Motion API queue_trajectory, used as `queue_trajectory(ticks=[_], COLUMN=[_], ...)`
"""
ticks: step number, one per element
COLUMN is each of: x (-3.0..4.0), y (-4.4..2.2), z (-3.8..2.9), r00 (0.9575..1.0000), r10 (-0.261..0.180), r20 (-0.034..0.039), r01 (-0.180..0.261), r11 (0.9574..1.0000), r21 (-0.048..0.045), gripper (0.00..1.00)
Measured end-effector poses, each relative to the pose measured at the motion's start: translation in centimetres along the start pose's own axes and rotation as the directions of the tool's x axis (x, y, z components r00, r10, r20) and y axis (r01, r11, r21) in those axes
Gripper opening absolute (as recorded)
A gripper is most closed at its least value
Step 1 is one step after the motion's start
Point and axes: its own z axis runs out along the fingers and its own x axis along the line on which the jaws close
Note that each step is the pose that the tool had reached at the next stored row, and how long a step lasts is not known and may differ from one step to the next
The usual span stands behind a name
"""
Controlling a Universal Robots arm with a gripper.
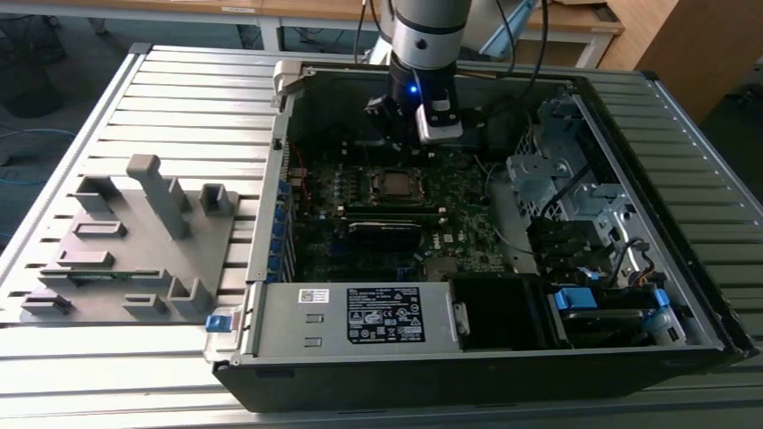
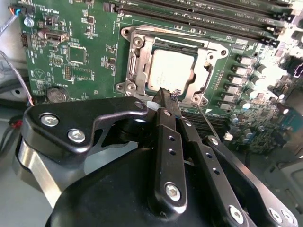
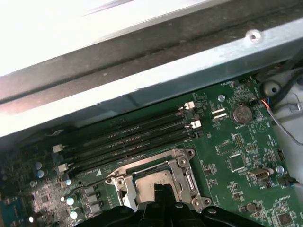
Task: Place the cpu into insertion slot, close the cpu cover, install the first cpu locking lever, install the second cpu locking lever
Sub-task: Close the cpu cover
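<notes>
Case [image 1: 357, 384] lies open on the bench [image 1: 120, 375], board [image 2: 80, 52] inside. Slot [image 2: 135, 64] sits mid-board, beside the memory sticks [image 3: 132, 137]. Cover [image 2: 204, 71] lies flat on the slot, cpu [image 2: 171, 71] seated in its cut-out. Gripper [image 2: 168, 94] is narrow, fingers pressed together on nothing visible, tips at the slot's edge.

Arm [image 1: 424, 40] upright — hand [image 2: 169, 96] fingers [image 2: 165, 124] together

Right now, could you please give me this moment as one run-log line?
gripper: shut, tips at insertion slot edge | cpu: seated in slot | cpu cover: down over cpu
</notes>
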Motion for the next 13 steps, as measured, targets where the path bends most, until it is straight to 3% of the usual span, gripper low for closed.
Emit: queue_trajectory(ticks=[7,13], x=[0.0,0.0], y=[0.0,0.0], z=[0.0,0.0], r00=[0.9977,0.9976], r10=[-0.068,-0.069], r20=[-0.0031,-0.0032], r01=[0.068,0.069], r11=[0.9977,0.9976], r21=[0.0005,0.0004], gripper=[0.1,0.1])
